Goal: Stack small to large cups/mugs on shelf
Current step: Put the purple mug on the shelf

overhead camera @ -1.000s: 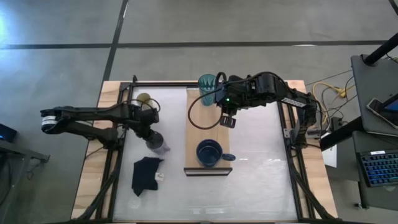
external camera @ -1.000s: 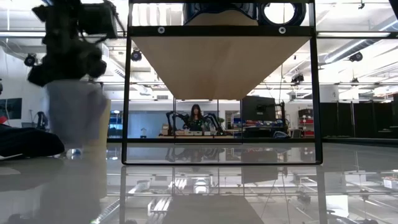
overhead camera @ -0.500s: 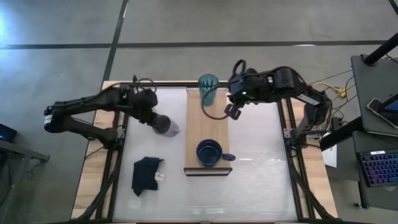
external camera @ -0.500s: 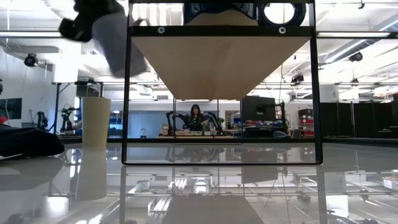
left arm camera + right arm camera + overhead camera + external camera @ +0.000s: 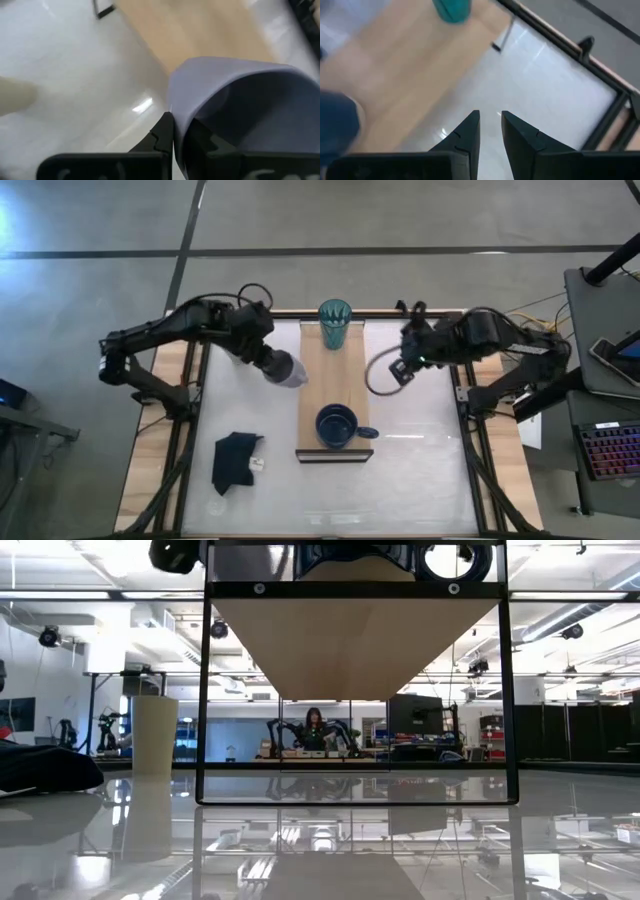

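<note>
The left gripper (image 5: pixel 272 363) has moved toward the shelf (image 5: pixel 318 395) since half a second ago; back then it held the small lavender mug (image 5: pixel 289 370) over the white table (image 5: pixel 420 440), farther from the board; now the mug hangs tilted in the air just beside the shelf's left edge; the right gripper (image 5: pixel 397 370) has pulled away from the shelf to the right; the cream cup (image 5: pixel 154 735) has not moved, but in the high view the left arm now hides it.

In the left wrist view the left gripper's fingers (image 5: pixel 162 135) pinch the rim of the lavender mug, with the mug sticking out in front of them; the right gripper holds nothing, and its fingers (image 5: pixel 466 134) stand a little apart.

The teal tumbler (image 5: pixel 335 322) stands upright at the far end of the shelf; the dark blue mug (image 5: pixel 337 425) sits at the near end; the wood between them is bare; a black cloth (image 5: pixel 236 460) lies on the table, well apart from the shelf.
</note>
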Robot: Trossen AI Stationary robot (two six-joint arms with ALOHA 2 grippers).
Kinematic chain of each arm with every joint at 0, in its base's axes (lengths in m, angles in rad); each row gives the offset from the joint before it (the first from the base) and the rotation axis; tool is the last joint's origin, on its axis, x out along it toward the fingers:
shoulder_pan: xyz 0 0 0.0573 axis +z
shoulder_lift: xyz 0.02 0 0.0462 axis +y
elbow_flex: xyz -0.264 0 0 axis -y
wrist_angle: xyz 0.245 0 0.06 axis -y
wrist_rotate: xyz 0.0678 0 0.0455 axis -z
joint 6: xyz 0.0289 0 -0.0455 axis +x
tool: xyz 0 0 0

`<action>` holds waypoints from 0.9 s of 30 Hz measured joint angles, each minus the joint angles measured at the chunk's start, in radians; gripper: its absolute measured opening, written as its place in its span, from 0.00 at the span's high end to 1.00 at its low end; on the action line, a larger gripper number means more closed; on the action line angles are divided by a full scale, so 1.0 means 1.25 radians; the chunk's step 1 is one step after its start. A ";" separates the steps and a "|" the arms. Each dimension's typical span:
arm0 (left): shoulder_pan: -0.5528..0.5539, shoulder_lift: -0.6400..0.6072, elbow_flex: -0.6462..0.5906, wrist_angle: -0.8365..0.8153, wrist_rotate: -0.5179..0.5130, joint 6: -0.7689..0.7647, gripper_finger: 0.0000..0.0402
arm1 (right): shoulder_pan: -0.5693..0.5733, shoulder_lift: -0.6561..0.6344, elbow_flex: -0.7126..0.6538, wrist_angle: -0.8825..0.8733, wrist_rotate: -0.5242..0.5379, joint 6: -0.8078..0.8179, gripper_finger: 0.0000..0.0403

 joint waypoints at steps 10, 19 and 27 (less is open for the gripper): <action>-0.020 0.165 0.184 0.008 -0.037 -0.115 1.00 | 0.066 -0.268 -0.274 -0.001 0.005 0.102 0.82; -0.059 0.319 0.353 -0.019 -0.020 -0.190 1.00 | 0.077 -0.452 -0.399 0.001 -0.003 0.122 0.82; -0.091 0.365 0.409 -0.085 -0.020 -0.238 1.00 | 0.077 -0.464 -0.434 0.056 -0.010 0.047 0.82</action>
